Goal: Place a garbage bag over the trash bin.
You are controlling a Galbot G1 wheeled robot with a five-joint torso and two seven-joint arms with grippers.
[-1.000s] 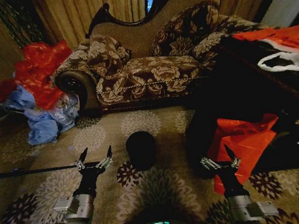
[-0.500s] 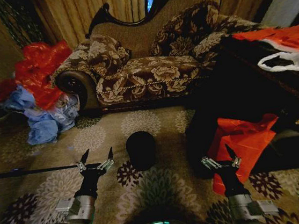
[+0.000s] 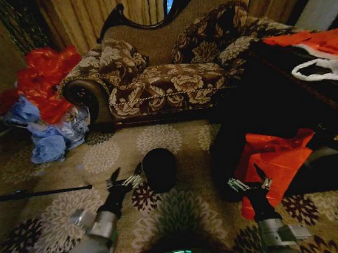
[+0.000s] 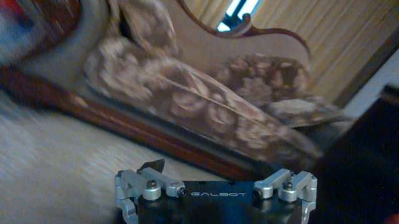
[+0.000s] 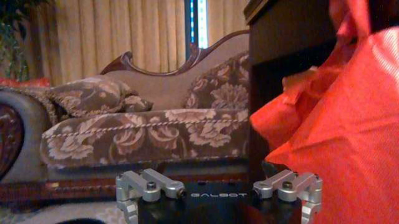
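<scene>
The small black trash bin (image 3: 160, 168) stands upright on the patterned carpet in front of the sofa. My left gripper (image 3: 127, 170) is open just left of the bin, close to its side, with nothing between its fingers. A crinkly red garbage bag (image 3: 276, 158) hangs over the edge of a dark table on the right. My right gripper (image 3: 249, 177) is open right at the bag's lower left edge, holding nothing. In the right wrist view the red bag (image 5: 339, 116) hangs close ahead, beside the dark table's side.
A floral sofa (image 3: 175, 71) stands behind the bin, also seen as the sofa (image 4: 206, 116) in the left wrist view. A heap of red and blue bags (image 3: 48, 110) lies at its left. A red-orange sheet (image 3: 324, 41) and a white bag (image 3: 327, 70) lie on the dark table (image 3: 263, 97).
My left arm has swung right, bringing its open gripper from well left of the bin to just beside it. The right arm and the bag have not moved.
</scene>
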